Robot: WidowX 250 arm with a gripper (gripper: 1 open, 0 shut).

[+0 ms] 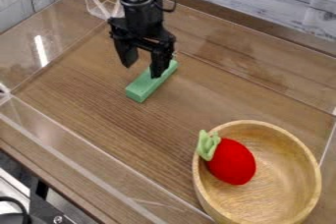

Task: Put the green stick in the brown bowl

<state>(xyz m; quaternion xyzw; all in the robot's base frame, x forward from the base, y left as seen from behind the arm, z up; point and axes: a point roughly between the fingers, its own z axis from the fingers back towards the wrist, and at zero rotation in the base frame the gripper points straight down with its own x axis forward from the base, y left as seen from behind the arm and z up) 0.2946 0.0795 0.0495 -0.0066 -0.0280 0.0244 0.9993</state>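
Note:
The green stick, a small light-green bar, lies flat on the wooden table left of centre. My gripper hangs pointing down over the stick's far end, jaws open, one finger over that end and the other off to its left, with nothing gripped. The brown bowl, round and light tan with a thick rim, sits at the lower right, well apart from the stick and the gripper.
A red strawberry toy with a green leaf lies inside the bowl. Clear plastic walls fence the table on the left, front and back. Bare wood lies between the stick and the bowl.

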